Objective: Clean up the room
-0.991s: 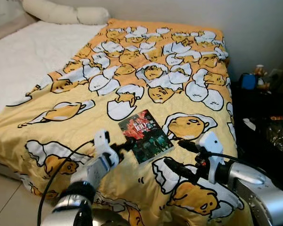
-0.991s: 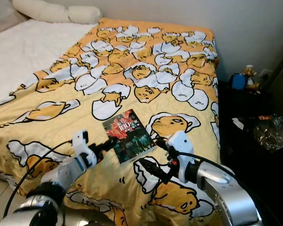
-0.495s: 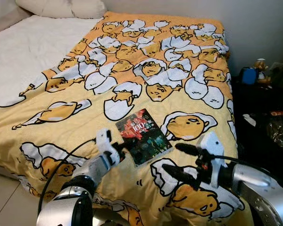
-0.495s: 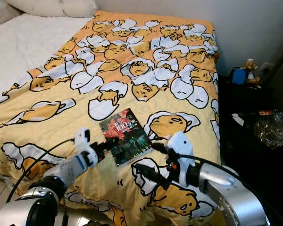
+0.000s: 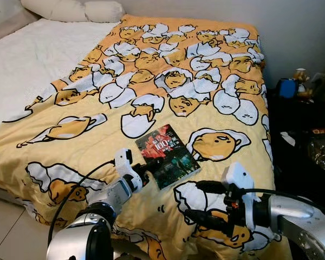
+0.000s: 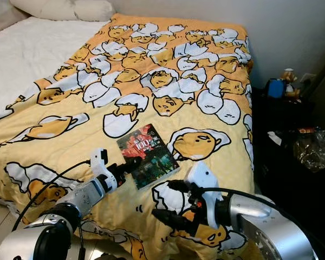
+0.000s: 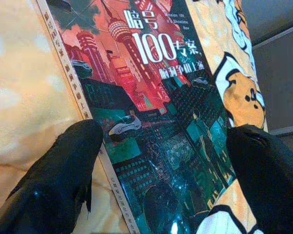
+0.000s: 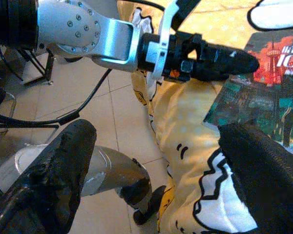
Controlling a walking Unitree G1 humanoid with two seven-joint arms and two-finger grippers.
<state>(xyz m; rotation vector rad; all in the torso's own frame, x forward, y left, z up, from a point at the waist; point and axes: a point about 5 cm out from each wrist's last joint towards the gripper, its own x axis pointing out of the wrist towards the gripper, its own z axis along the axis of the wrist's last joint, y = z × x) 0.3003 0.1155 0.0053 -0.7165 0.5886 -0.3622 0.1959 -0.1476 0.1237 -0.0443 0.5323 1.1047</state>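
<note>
With the book (image 5: pixel 167 155) lying flat on the yellow blanket (image 5: pixel 216 81) at lower centre of the left eye frame, I have the left gripper (image 5: pixel 147 167) at its near left corner, fingers spread. Left wrist view: one black finger (image 7: pixel 63 170) sits on the spine side, the other off the opposite long edge, so the cover lies between them and nothing is gripped. Right gripper (image 5: pixel 197 201) hovers well above the blanket at lower right, fingers apart, empty, near the book's bottom right corner but apart from it.

Judgement: step in hand is picking up the book. The blanket is soft, so I should press the lower finger down into the fabric under the spine edge, then close across the book's thickness, not its width. Risk: pinching blanket along with the cover. The bed's white sheet (image 5: pixel 27 59) and the dark side table (image 5: pixel 303 124) stay untouched.
</note>
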